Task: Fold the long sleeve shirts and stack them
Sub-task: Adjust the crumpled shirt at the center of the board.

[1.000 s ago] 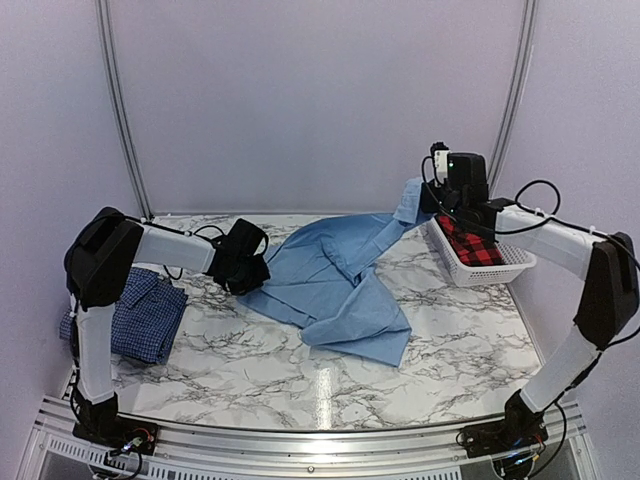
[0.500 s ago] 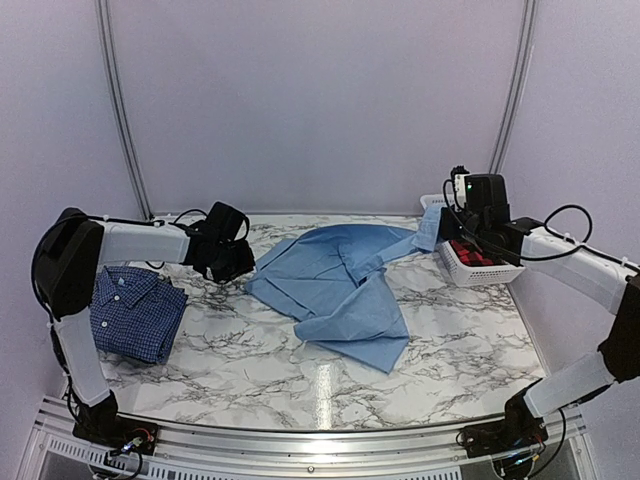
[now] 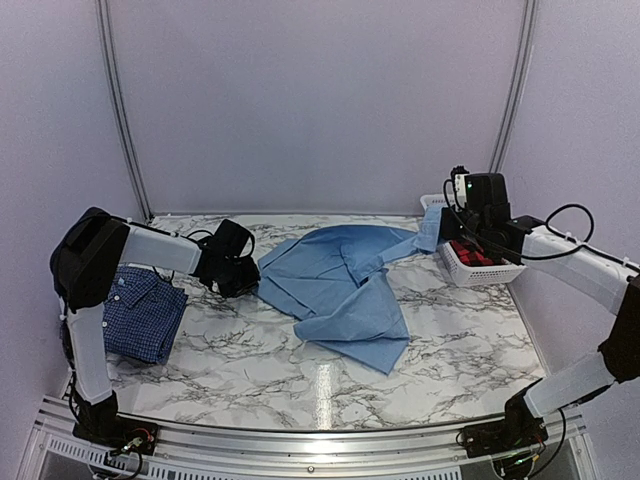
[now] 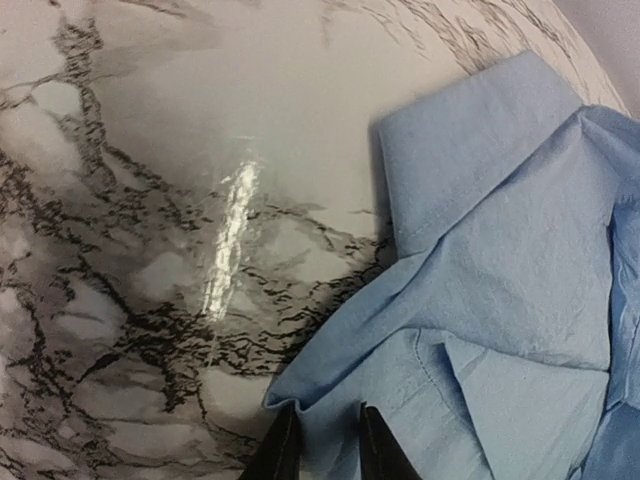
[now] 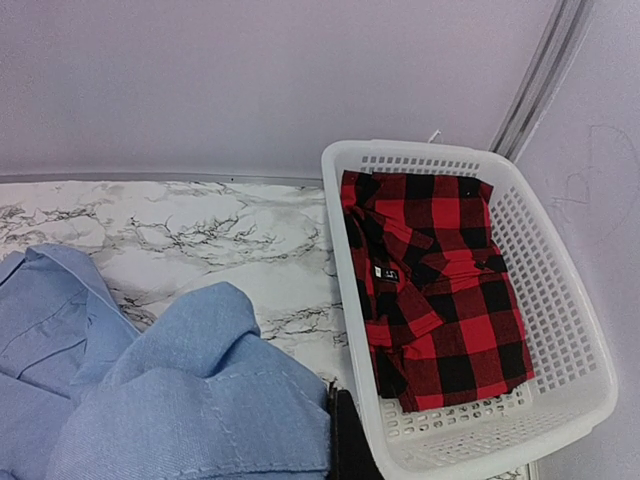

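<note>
The hem of the light blue shirt (image 4: 500, 280) lies between the narrowly parted tips of the left hand (image 4: 328, 450); the right hand (image 3: 441, 224) clamps its raised sleeve.

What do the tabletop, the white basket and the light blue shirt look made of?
Tabletop: glossy marble-look surface, veined, with a glare streak; possibly laminate. Basket: rigid white plastic, moulded perforated walls. Light blue shirt: thin matte woven cloth, creased, stitched seams; likely cotton.

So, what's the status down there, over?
Left claw open at edge of plain light blue cloth shirt. Right claw shut on its sleeve, beside white plastic basket. Nothing blocking.
</note>
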Robot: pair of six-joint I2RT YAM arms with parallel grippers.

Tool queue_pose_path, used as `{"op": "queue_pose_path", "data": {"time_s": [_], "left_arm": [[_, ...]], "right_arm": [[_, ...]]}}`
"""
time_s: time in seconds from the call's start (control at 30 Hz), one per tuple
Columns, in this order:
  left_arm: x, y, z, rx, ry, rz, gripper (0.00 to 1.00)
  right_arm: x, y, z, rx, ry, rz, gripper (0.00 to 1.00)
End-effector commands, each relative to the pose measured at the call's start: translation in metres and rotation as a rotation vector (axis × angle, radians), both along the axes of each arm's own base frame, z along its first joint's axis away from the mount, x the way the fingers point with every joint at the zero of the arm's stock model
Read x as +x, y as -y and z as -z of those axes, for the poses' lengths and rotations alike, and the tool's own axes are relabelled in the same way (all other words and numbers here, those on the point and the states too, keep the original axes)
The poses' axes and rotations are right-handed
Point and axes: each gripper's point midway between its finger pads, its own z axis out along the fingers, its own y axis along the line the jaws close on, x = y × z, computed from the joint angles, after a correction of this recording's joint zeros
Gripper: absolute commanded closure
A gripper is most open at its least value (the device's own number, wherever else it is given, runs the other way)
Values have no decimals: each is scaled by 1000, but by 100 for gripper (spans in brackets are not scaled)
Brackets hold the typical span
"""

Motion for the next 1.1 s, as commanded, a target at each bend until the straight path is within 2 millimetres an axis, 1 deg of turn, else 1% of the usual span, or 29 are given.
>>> {"op": "queue_pose_path", "data": {"time_s": [0.0, 0.03, 0.1, 0.13, 0.23, 0.27, 0.3, 0.33, 0.37, 0.43, 0.47, 0.5, 0.53, 0.57, 0.63, 0.67, 0.73, 0.77, 0.8, 0.83, 0.87, 0.97, 1.0, 1.07], "left_arm": [[7, 7, 6, -8, 0, -7, 84], [10, 5, 5, 3, 12, -11, 91], [22, -4, -4, 39, 35, -18, 100], [30, -10, -11, 58, 50, -24, 100], [67, -33, -43, 91, 117, -35, 100], [82, -41, -56, 94, 142, -39, 100], [100, -45, -73, 82, 177, -36, 100], [113, -51, -88, 78, 201, -31, 100], [127, -53, -97, 71, 220, -19, 100], [153, -49, -115, 45, 263, 30, 100], [163, -41, -123, 21, 279, 67, 100], [173, -31, -126, -3, 287, 109, 99], [181, -22, -132, -25, 294, 140, 89], [186, -17, -128, -30, 275, 156, 81], [189, -13, -130, -36, 260, 169, 60], [186, -15, -132, -30, 257, 169, 46], [176, -23, -137, 11, 258, 167, 36], [169, -29, -138, 41, 254, 164, 33], [159, -39, -130, 84, 231, 155, 32], [154, -45, -138, 107, 243, 150, 32], [142, -53, -128, 139, 214, 147, 31], [120, -67, -119, 185, 175, 144, 31], [115, -74, -118, 210, 170, 128, 31], [110, -83, -108, 251, 148, 106, 28]], "right_arm": [[4, 4, -35, 31, 63, 16, 100], [3, 4, -40, 32, 69, 16, 100], [2, 4, -50, 34, 79, 12, 100], [2, 3, -55, 36, 83, 3, 100], [0, -3, -67, 45, 85, -35, 100], [0, -5, -67, 45, 79, -45, 100], [2, -6, -66, 42, 73, -51, 100], [3, -6, -63, 34, 68, -51, 100], [6, -6, -61, 24, 63, -44, 100], [15, -3, -55, -4, 57, -21, 100], [22, -2, -50, -21, 53, -13, 100], [30, 0, -45, -32, 46, -2, 100], [40, 4, -40, -35, 37, 15, 100], [50, 7, -35, -36, 27, 29, 100], [69, 13, -26, -36, 9, 54, 100], [78, 14, -21, -35, -3, 57, 100], [95, 13, -12, -37, -19, 54, 100], [102, 12, -8, -43, -31, 52, 100], [109, 11, -4, -49, -39, 53, 100], [113, 11, 1, -61, -49, 55, 100], [117, 11, 8, -75, -60, 58, 100], [125, 21, 16, -105, -71, 88, 100], [128, 24, 18, -109, -74, 98, 100], [132, 32, 21, -104, -82, 109, 100]]}}
